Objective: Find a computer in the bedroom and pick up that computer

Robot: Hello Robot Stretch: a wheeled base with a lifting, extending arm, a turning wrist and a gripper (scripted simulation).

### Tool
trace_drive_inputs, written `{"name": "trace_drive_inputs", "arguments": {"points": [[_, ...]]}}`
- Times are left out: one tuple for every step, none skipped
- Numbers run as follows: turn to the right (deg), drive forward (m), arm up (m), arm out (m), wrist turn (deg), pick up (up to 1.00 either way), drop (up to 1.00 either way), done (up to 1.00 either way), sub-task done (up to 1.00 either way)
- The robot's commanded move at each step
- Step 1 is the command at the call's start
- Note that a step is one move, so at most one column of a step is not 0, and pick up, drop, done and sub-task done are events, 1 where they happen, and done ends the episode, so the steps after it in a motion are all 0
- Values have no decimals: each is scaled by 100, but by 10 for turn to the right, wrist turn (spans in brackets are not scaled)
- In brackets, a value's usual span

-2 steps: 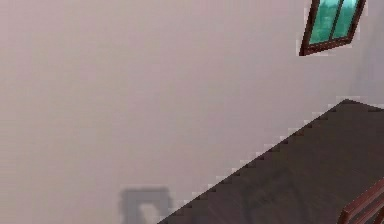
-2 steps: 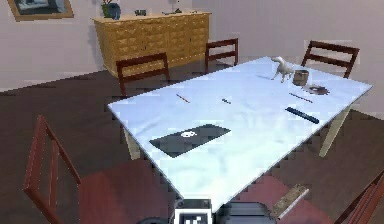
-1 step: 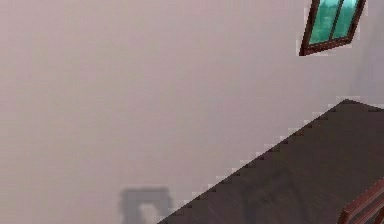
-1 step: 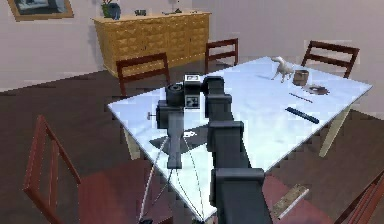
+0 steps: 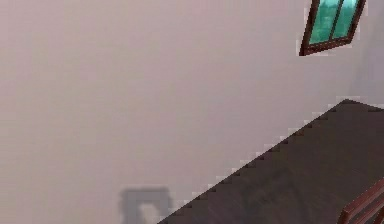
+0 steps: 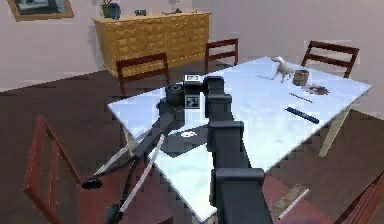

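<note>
In the arm side view my arm rises from the bottom edge over the near end of a pale blue table. The gripper has its dark body above the table's corner, and its thin fingers slant down to the left, off the table's edge, toward a wooden chair. I cannot tell whether it holds anything. A dark flat thing lies on the table beside the arm, partly hidden by it; its kind is unclear.
On the table stand a small white animal figure, a small brown object and a thin dark bar. More chairs ring it, with a wooden dresser behind. The forward view has a bare wall, a window and dark floor.
</note>
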Motion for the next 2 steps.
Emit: {"name": "trace_drive_inputs", "arguments": {"points": [[0, 0, 0, 0, 450, 0, 0, 0, 0], [0, 0, 0, 0, 450, 0, 0, 0, 0]]}}
